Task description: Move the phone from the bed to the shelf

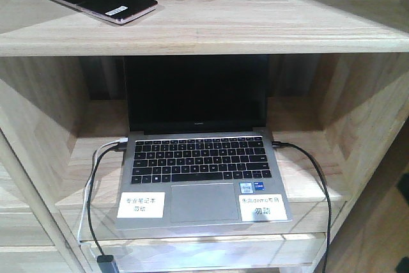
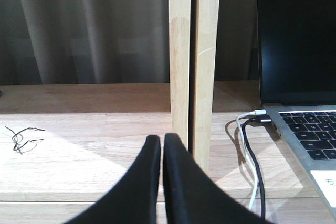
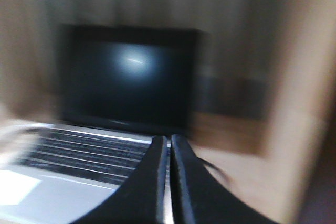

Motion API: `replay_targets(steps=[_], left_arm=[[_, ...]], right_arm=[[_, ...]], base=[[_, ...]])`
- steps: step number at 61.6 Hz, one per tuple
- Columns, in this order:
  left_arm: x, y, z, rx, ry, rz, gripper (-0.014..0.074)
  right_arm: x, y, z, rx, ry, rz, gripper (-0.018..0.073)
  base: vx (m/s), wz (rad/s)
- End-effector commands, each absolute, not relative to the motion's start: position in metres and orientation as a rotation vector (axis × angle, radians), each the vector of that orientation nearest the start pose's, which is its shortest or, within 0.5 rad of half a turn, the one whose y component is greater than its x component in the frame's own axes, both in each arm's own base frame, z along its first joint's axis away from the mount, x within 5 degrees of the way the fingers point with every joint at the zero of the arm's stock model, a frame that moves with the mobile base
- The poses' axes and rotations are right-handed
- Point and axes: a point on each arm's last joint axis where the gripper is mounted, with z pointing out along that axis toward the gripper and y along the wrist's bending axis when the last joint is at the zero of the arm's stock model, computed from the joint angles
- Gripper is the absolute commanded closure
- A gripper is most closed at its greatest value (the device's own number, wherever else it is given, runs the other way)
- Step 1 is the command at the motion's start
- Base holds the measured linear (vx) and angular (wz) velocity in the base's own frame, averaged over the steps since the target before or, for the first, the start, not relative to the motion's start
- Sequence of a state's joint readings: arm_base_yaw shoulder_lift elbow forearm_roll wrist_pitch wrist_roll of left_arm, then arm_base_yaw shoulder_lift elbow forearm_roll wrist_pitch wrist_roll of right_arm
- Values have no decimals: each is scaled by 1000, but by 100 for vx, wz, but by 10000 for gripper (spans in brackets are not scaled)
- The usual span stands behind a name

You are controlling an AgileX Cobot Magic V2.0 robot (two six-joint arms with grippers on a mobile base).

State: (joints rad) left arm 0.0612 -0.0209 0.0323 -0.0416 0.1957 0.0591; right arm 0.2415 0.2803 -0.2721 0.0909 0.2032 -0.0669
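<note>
The phone (image 1: 99, 0), black with a pinkish rim and a small white sticker, lies flat on the upper shelf (image 1: 243, 23) at its left end. Only a blurred bit of my right gripper appears in the front view, at the right edge. In the left wrist view my left gripper (image 2: 162, 139) is shut with nothing between its black fingers, in front of a pale wooden upright (image 2: 193, 66) over a lower board. My right gripper (image 3: 169, 139) is shut too and holds nothing; its view is blurred and faces the laptop. The bed is out of view.
An open grey laptop (image 1: 201, 177) with a dark screen sits on the lower board, its screen just under the upper shelf. White and black cables (image 2: 251, 150) run from its left side, another cable (image 1: 319, 177) from its right. A thin black wire (image 2: 21, 137) lies left.
</note>
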Motion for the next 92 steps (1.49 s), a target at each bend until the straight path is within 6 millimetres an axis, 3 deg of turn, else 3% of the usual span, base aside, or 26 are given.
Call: replay_targets(steps=[1, 11, 34, 92], left_arm=[[56, 3, 190, -39, 1622, 49, 595], [56, 3, 190, -39, 1622, 49, 595], [56, 3, 190, -39, 1622, 49, 595], [56, 3, 190, -39, 1622, 49, 595]], right_arm=[[72, 14, 282, -159, 1614, 143, 564], [63, 6, 269, -79, 1580, 64, 564], [57, 0, 202, 2, 1484, 2, 564], [56, 0, 202, -4, 1492, -1, 564]], base=[[0, 0], [0, 0], [0, 0], [0, 0]])
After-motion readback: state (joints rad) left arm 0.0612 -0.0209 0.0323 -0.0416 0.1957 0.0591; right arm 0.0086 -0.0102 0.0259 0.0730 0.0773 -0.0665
